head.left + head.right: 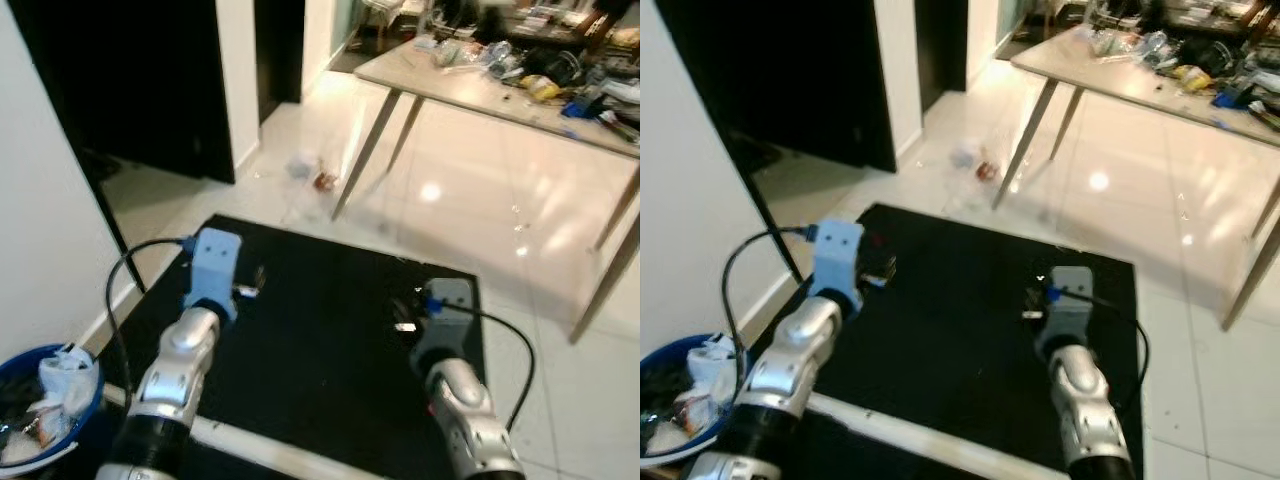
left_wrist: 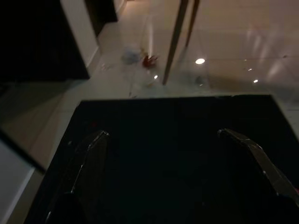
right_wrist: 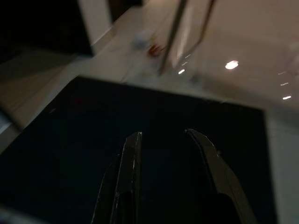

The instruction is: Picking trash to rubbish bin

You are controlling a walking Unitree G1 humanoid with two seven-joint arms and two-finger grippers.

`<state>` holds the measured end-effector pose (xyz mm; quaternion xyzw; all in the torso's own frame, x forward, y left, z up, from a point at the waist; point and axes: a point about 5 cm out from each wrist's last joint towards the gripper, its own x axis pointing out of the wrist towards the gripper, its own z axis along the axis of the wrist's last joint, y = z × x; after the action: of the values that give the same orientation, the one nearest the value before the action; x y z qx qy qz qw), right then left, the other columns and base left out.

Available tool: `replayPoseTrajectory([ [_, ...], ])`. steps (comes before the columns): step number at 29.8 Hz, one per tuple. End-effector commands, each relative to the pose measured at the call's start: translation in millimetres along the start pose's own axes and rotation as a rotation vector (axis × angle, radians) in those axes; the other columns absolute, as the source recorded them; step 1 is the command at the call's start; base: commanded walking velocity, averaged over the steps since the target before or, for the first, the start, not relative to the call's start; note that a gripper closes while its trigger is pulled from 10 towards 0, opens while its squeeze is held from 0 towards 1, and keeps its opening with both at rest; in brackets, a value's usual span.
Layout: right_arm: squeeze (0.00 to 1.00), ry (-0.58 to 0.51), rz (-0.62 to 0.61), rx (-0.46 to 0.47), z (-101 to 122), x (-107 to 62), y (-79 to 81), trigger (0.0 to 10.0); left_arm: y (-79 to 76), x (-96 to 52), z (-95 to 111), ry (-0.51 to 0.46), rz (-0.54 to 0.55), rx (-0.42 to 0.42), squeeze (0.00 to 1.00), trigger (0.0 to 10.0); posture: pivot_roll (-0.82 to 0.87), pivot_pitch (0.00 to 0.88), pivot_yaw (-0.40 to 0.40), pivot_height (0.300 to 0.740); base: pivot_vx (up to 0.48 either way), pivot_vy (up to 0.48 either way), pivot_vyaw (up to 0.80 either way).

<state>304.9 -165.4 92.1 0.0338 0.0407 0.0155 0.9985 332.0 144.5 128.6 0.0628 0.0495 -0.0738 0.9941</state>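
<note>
Looking down, we find the blue rubbish bin [image 1: 85,400] at our near left, hard against the white wall [image 1: 40,220], and it's holding crumpled white paper and mixed scraps. Our two arms reach out over a black mat [image 1: 320,340] spread on the glossy tiles. Left gripper [image 2: 173,154]: fingers spread wide, nothing between them, hovering above the mat. Right gripper [image 3: 163,163]: fingers parted by a narrower gap, also empty, also over the mat. A black cable loops off each wrist.

Past the mat's far edge, there's the trash [image 1: 312,174] — a pale crumpled bit with something reddish just beside it, lying on the tiles near the foot of a slanted table leg [image 1: 365,150]. It's too blurred for us to tell what it is. To the left stands a dark doorway [image 1: 150,80]. Farther back, the long table [image 1: 480,85] is piled with clutter on top. We can't read any writing or labels anywhere.
</note>
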Motion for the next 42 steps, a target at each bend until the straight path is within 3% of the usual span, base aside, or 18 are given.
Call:
replayPoseTrajectory([
  [1, 0.0, 0.022, 0.013, 0.013, -4.8, -2.8, 5.4, 10.0, 2.3, -2.3, -5.9, 0.017, 0.01, -0.035, 0.0, 10.0, -0.09, 0.065, -0.003, 0.74, 0.0, 0.0, -0.8],
  [7, 0.0, 0.012, 0.005, 0.032, -4.3, -3.7, 6.5, 10.0, -3.1, -2.6, -1.5, -0.012, -0.045, -0.079, 0.0, 10.0, -0.09, 0.054, 0.016, 0.74, 0.0, 0.0, -0.8],
  [11, 0.0, 0.022, -0.034, 0.051, -8.0, -4.0, -1.5, 10.0, -10.7, -0.5, -0.2, -0.022, -0.083, -0.039, 0.0, 10.0, -0.09, 0.034, 0.008, 0.74, 0.0, 0.0, -0.8],
  [15, 0.0, 0.028, -0.029, 0.043, -8.0, -4.7, 0.2, 10.0, -4.3, 1.9, -1.7, -0.009, -0.031, -0.077, 0.0, 10.0, -0.1, 0.039, 0.019, 0.74, 0.0, 0.0, -0.8],
  [19, 0.0, 0.016, -0.025, 0.047, -4.6, -3.9, -0.5, 10.0, -8.5, 1.9, -2.1, -0.004, -0.062, -0.012, 0.0, 10.0, -0.09, 0.03, 0.009, 0.74, 0.0, 0.0, -0.8],
  [23, 0.0, 0.025, -0.031, 0.062, -6.2, -2.0, 0.0, 10.0, -2.0, 1.0, -4.6, 0.011, -0.031, -0.069, 0.0, 10.0, -0.09, 0.029, 0.017, 0.74, 0.0, 0.0, -0.8],
  [26, 0.0, 0.008, -0.028, 0.079, -1.6, -1.4, 0.6, 10.0, -4.1, 0.7, -3.4, 0.005, -0.048, -0.043, 0.0, 10.0, -0.09, 0.029, 0.01, 0.74, 0.0, 0.0, -0.8],
  [29, 0.0, 0.018, -0.027, 0.097, -5.4, -2.4, 1.3, 10.0, -6.5, 0.6, -3.8, -0.006, -0.066, -0.022, 0.0, 10.0, -0.09, 0.025, 0.002, 0.74, 0.0, 0.0, 0.0],
  [34, 0.0, 0.007, -0.002, 0.105, 1.2, -2.6, 5.9, 10.0, -10.8, -1.4, 1.8, -0.046, -0.079, -0.08, 0.0, 10.0, -0.09, 0.037, -0.002, 0.74, 0.0, 0.0, 0.0],
  [38, 0.0, 0.037, 0.005, 0.075, -8.3, -3.4, 4.1, 10.0, -12.8, -1.4, 1.7, -0.055, -0.08, -0.101, 0.0, 10.0, -0.09, 0.034, -0.007, 0.74, 0.135, 0.0, 0.0],
  [42, 0.0, 0.019, 0.024, 0.081, -4.0, -5.2, 5.9, 10.0, -17.7, -2.4, 3.0, -0.058, -0.105, -0.106, 0.0, 10.0, -0.09, 0.05, -0.001, 0.74, 0.307, 0.0, 0.0],
])
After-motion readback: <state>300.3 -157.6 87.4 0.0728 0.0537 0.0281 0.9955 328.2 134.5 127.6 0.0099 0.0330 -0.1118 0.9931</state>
